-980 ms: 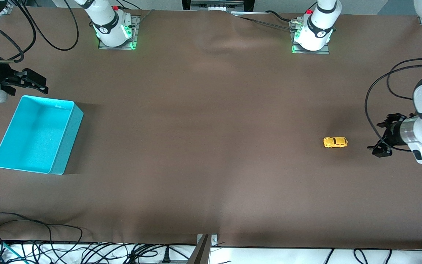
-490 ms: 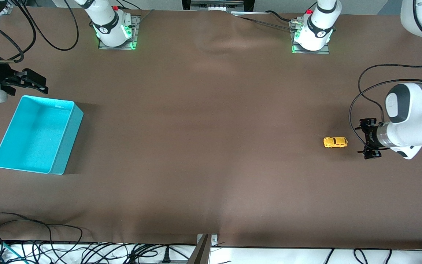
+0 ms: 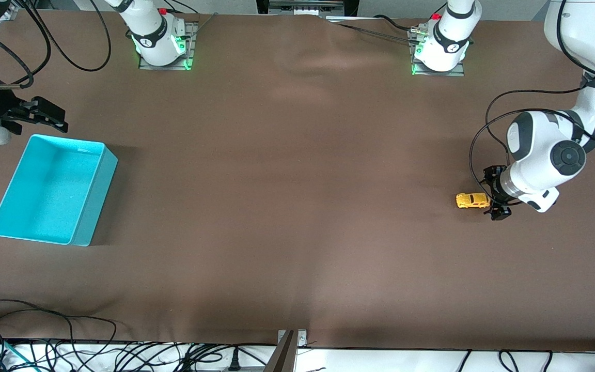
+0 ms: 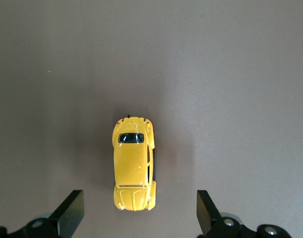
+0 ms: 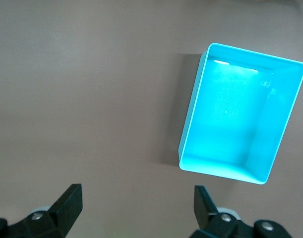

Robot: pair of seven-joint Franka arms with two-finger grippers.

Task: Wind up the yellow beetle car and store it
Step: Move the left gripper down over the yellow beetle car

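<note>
The yellow beetle car [image 3: 472, 200] stands on its wheels on the brown table toward the left arm's end. My left gripper [image 3: 496, 195] hangs open right beside the car's end. In the left wrist view the car [image 4: 134, 162] lies just ahead of the two wide-apart fingertips [image 4: 72, 210], touching neither. My right gripper [image 3: 44, 114] waits open above the table by the turquoise bin [image 3: 96, 204], with nothing between its fingers [image 5: 69, 201].
The empty turquoise bin [image 5: 191, 119] sits toward the right arm's end of the table. Black cables [image 3: 44, 330] lie along the table edge nearest the front camera. The two arm bases [image 3: 160, 44] stand at the edge farthest from that camera.
The left arm has swung in from the table's end and brought its open gripper up to the car. The car, the bin and the right arm have not moved.
</note>
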